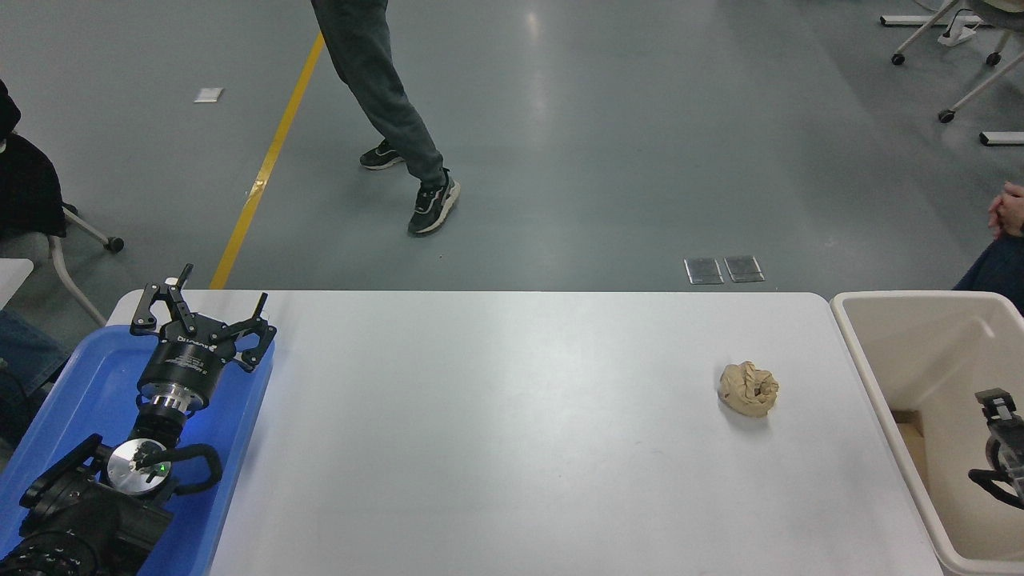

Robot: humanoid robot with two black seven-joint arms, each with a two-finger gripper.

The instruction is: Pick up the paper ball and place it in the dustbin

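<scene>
The paper ball (749, 389), a tan crumpled wad, lies on the white table (496, 432) toward its right side. The dustbin (920, 352), a cream tub, stands just off the table's right edge, to the right of the ball. My right gripper (1000, 436) shows only partly at the right edge, over the inside of the dustbin and apart from the ball. My left gripper (222, 290) is parked at the lower left over the blue tray, its fingers spread open and empty.
A blue tray (72, 400) sits at the table's left end under the left arm. A person's legs (400, 120) stand on the floor beyond the table. Another person's clasped hands (1006, 210) show at the right edge. A seated person is at the far left.
</scene>
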